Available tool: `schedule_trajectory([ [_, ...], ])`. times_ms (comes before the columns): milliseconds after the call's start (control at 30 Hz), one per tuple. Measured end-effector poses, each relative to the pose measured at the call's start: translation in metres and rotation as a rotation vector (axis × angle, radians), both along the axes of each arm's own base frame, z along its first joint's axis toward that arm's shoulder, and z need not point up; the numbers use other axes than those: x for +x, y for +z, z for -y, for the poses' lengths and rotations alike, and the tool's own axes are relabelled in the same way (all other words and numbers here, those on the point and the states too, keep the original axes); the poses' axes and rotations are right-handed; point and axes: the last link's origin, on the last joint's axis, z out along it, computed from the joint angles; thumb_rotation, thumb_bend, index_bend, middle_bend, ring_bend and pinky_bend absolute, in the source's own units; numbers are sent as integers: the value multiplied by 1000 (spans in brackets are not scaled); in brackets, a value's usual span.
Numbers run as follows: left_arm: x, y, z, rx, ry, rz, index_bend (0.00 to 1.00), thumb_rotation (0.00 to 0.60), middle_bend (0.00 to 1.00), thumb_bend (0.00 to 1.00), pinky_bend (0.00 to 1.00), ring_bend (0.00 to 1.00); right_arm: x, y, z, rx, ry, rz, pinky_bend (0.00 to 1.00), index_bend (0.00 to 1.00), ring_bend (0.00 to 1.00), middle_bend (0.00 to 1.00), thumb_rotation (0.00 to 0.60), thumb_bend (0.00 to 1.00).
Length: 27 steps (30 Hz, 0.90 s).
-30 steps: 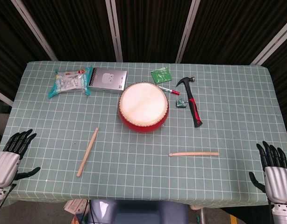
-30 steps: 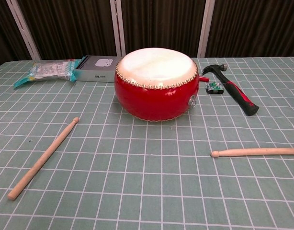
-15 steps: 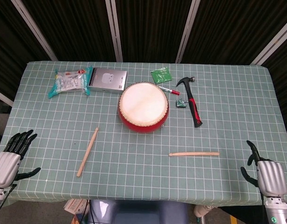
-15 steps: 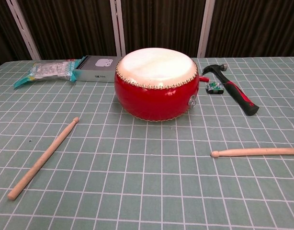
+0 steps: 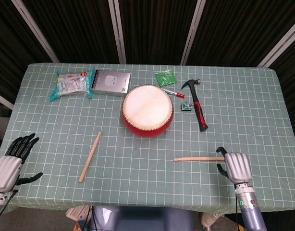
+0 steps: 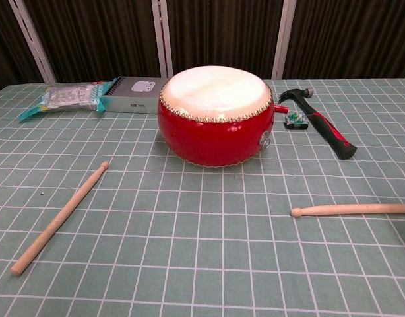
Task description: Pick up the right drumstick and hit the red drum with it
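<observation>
right hand (image 5: 235,165) at right drumstick (image 5: 198,158) butt, near table (image 5: 263,192) front edge

Probably lab test booth: dark curtain panels (image 5: 152,29) behind grid-cloth table (image 5: 243,120), unrelated props.

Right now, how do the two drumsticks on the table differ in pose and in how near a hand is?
The right drumstick lies nearly crosswise; the left drumstick lies on a diagonal, its tip toward the red drum. The right hand is over the right drumstick's butt end; the left hand is well away from the left one. Both are plain wood, flat on the cloth.
</observation>
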Motion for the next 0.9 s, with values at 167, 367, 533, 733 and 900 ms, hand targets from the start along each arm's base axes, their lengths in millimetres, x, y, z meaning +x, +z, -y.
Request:
schedule_trajectory([
  [167,1,0,0,-1,0,4,0,600,0,0,10,0,-7,-22,14,12,-54,-9,1000,407,1000,991,600,328],
  [367,1,0,-1,-6,4,4,0,600,0,0,10,0,-11,-29,21,14,-84,-11,1000,408,1000,991,600,329],
  [533,1,0,0,-5,6,4,0,600,0,0,10,0,-13,-31,24,20,-104,-14,1000,408,1000,991,600,328],
  [733,1,0,0,-5,8,4,0,600,0,0,10,0,-17,-36,24,36,-132,-23,1000,465,1000,991,600,328],
  [900,1,-1,-1,-5,9,5,0,600,0,0,10,0,-19,-42,25,43,-148,-18,1000,477,1000,991,600,328],
])
